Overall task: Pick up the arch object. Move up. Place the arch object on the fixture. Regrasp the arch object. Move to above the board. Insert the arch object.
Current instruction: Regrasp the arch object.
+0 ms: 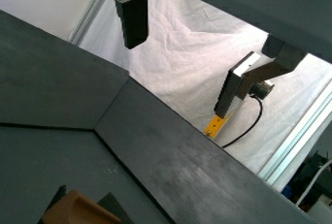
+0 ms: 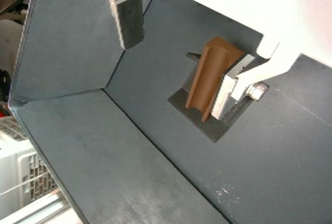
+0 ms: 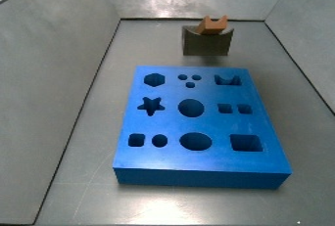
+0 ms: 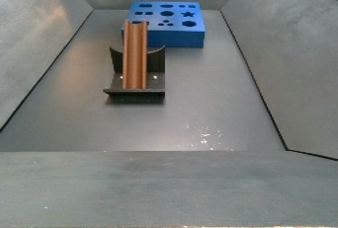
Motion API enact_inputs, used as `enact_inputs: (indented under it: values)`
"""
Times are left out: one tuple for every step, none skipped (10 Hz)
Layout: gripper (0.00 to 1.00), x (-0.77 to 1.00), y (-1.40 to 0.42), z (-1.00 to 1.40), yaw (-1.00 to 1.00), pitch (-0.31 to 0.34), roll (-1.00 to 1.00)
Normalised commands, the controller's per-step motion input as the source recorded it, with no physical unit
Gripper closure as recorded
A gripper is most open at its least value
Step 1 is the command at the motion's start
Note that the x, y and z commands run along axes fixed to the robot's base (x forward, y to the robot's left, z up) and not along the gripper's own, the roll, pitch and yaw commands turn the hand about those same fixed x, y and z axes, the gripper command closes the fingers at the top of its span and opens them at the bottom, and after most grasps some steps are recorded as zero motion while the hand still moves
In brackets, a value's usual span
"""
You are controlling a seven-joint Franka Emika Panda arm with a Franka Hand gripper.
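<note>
The arch object (image 4: 134, 54), a long reddish-brown grooved bar, rests on end against the dark fixture (image 4: 136, 91), free of the gripper. It shows in a side view as an orange tip (image 3: 213, 22) above the fixture (image 3: 206, 42). In a wrist view the bar (image 2: 209, 73) stands in the fixture (image 2: 211, 123) beyond my open, empty gripper (image 2: 184, 48), well clear of it. The open gripper (image 1: 185, 53) also shows with a brown corner of the bar (image 1: 81, 211) at the picture's edge. The blue board (image 3: 197, 174) lies in front of the fixture, also in a side view (image 4: 168, 38).
Sloping grey walls (image 4: 53, 44) enclose the grey floor (image 4: 199, 123) on all sides. A white cloth (image 1: 182, 63) and a yellow object with a black cable (image 1: 218, 124) lie beyond the enclosure. Bare floor runs beside the board and fixture.
</note>
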Motion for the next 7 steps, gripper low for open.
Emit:
enact_inputs:
  values:
    - [0.00, 0.29, -0.04, -0.03, 0.09, 0.070, 0.11]
    - [0.00, 0.11, 0.05, -1.00, 0.08, 0.124, -0.04]
    - [0.00, 0.12, 0.05, -1.00, 0.09, 0.119, -0.03]
    - [0.00, 0.12, 0.05, -1.00, 0.11, 0.099, -0.01]
    - [0.00, 0.12, 0.03, -1.00, 0.15, 0.056, 0.03]
    - [0.00, 0.12, 0.03, -1.00, 0.15, 0.041, 0.04]
    - [0.00, 0.13, 0.02, -1.00, 0.15, -0.002, 0.05]
